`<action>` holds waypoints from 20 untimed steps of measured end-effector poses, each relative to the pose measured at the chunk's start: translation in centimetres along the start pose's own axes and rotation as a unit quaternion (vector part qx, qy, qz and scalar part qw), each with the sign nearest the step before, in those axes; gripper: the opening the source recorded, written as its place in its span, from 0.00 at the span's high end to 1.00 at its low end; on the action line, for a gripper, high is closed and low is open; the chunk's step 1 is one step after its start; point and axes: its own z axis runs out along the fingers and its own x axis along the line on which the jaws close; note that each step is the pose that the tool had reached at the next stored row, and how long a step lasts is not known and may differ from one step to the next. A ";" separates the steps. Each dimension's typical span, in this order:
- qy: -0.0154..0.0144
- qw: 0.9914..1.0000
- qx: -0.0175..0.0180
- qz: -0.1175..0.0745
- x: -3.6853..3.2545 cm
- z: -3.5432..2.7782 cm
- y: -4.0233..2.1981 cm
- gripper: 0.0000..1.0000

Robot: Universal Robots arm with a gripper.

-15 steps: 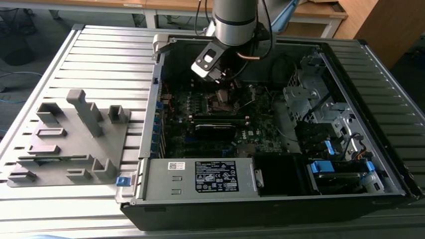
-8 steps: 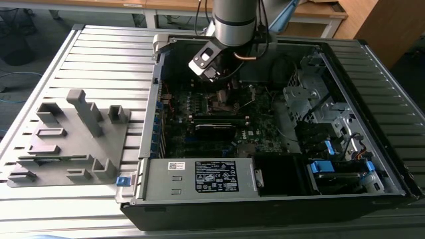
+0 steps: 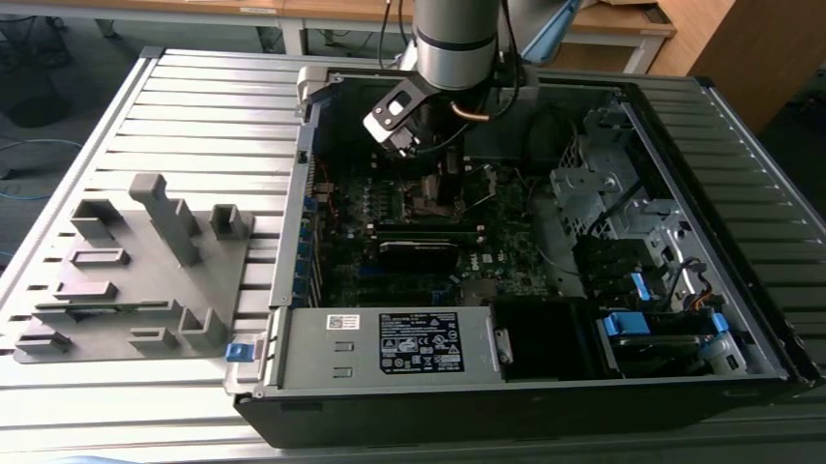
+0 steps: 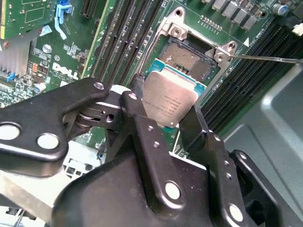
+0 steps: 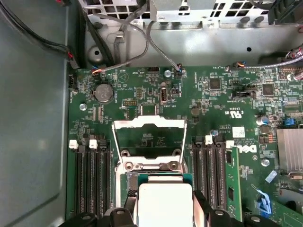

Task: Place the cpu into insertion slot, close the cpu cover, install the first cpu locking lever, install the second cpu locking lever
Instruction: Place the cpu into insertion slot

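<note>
Closest to us, in the second wrist view, the gripper [image 4: 165, 111] is clenched on the cpu [image 4: 171, 99], with a black finger [image 4: 142, 127] pressed to each of two opposite edges and the silver face up in plain sight. So the chip is in the claw and, as we read it, not yet seated. Just past it lies the insertion slot [image 4: 188, 57], dark and bare inside its silvery rim. Here is the relation that matters: the slot sits ahead of the chip, out beyond the fingertips, and the chip's far edge overlaps the slot's near edge. Whether the chip hangs flat to the motherboard [image 4: 71, 71] or a little tipped, and whether it touches the rim, we cannot tell. Being square, it has no long axis to speak of. Its sides run roughly parallel to the slot's sides, by our judgement. Memory slots [image 4: 124, 42] flank the socket on both sides, and a thin locking lever [image 4: 265, 59] runs out from one corner of the slot across one bank of them. Farther on, in the first wrist view, the cpu cover [image 5: 149, 123] is swung open beyond the socket, with green board showing through its window. Pulling back to the exterior view, the arm [image 3: 455, 39] reaches down into the open computer case [image 3: 294, 222], near the wall farthest from that camera.
</note>
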 end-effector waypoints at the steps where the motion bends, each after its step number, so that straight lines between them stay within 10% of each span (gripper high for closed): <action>1: 0.000 1.000 0.000 0.000 0.00 0.00 0.00 0.46; 7: 0.013 1.000 0.000 0.001 0.00 0.02 -0.08 0.46; 14: 0.016 1.000 0.002 0.002 -0.01 0.47 -0.52 0.46; 20: 0.016 1.000 0.011 0.002 0.04 1.26 -0.59 0.46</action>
